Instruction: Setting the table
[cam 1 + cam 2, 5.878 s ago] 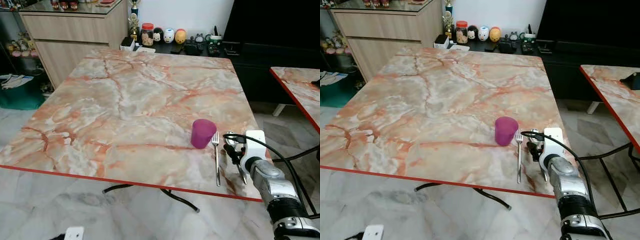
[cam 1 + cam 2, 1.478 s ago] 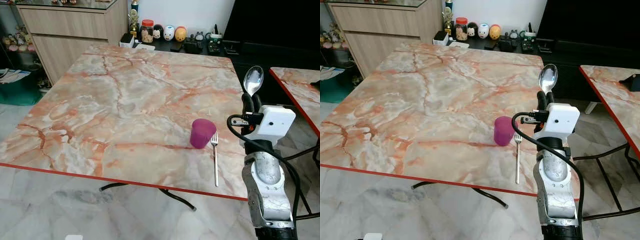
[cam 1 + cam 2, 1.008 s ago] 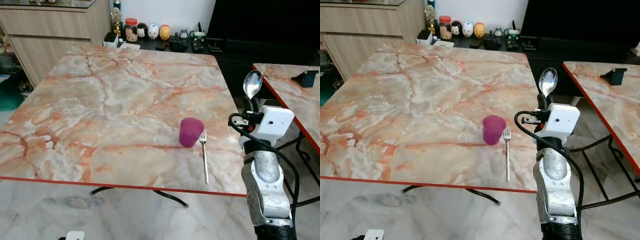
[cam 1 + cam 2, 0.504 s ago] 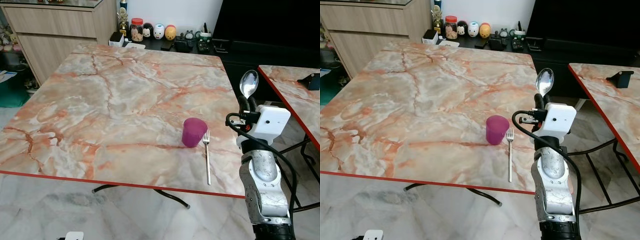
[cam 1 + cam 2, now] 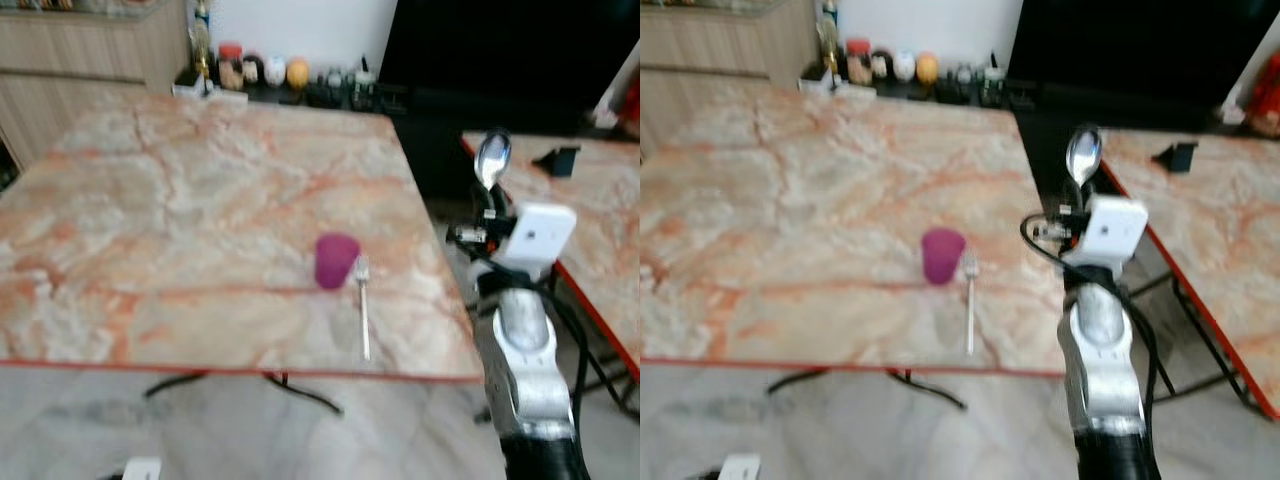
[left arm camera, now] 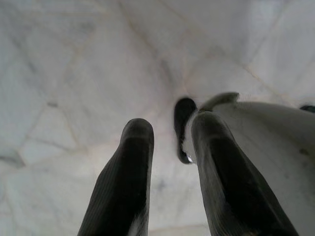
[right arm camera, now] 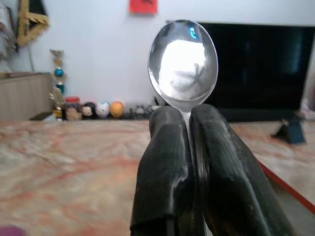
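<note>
Lifted off the bench (image 5: 200, 200) since earlier: spoon (image 5: 491, 160), bowl up.
Pinched upright in right gripper (image 7: 189, 147) beside the bench edge, likely for carrying; purple cup (image 5: 336, 260) and fork (image 5: 363, 305) left as placed.

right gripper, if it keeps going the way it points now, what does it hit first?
Likely nothing close. The right gripper, jaws shut on the spoon, points up and forward over the marble table toward the wall and dark TV. Depth is unclear.
</note>
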Available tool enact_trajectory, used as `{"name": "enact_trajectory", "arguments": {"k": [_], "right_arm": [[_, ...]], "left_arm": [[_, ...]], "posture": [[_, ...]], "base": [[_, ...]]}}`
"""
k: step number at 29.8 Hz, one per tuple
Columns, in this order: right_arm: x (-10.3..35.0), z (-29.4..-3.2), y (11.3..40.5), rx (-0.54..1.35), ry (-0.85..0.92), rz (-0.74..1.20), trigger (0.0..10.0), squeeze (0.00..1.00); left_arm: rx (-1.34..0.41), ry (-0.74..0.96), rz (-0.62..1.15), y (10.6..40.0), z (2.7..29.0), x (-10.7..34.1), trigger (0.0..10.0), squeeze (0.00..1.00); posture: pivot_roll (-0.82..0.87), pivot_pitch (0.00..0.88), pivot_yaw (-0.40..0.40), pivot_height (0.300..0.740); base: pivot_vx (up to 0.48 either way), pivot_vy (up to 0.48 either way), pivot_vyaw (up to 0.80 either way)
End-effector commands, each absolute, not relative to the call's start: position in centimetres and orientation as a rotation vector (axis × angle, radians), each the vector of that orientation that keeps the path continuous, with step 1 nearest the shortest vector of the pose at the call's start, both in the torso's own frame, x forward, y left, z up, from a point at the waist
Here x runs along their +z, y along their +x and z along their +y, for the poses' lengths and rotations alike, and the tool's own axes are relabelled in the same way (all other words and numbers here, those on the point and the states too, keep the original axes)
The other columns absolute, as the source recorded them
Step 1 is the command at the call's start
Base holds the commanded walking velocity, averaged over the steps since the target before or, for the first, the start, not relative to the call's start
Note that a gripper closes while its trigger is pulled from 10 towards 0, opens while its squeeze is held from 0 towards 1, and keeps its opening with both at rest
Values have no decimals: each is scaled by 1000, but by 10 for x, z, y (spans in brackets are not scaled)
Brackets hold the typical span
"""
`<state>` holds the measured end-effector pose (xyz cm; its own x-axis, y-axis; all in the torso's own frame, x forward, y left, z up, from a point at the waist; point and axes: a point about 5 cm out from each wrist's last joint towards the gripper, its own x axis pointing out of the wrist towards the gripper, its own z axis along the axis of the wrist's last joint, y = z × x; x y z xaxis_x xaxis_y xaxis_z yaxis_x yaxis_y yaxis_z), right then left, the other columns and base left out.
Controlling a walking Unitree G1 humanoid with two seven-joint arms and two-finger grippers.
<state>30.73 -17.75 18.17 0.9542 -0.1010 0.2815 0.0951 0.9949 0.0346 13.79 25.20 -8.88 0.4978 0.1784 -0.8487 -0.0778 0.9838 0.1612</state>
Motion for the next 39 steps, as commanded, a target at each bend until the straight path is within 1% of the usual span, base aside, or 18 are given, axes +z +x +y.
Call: {"name": "enact_trajectory", "arguments": {"k": [1, 17, 27, 36, 39], "right_arm": [[185, -184, 308, -117, 11, -303, 10000, 0], [187, -184, 308, -121, 11, -320, 10000, 0], [188, -179, 310, -105, 12, -333, 10000, 0], [189, -177, 309, -100, -61, -342, 10000, 0], [190, -176, 309, -86, -75, -348, 10000, 0]], "left_arm": [[143, 91, 1053, 134, 246, -92, 10000, 0], [136, 95, 1051, 135, 246, -92, 10000, 0], [123, 109, 1054, 135, 246, -92, 10000, 0], [111, 123, 1060, 134, 246, -92, 10000, 0], [111, 123, 1059, 135, 246, -92, 10000, 0]], "posture": [[105, 0, -92, 715], [86, 0, -78, 715], [85, 0, -74, 715], [83, 0, -74, 715], [82, 0, -76, 715]], "base": [[0, -341, 0], [0, -345, 0], [0, -344, 0], [0, -340, 0], [0, -333, 800]]}}
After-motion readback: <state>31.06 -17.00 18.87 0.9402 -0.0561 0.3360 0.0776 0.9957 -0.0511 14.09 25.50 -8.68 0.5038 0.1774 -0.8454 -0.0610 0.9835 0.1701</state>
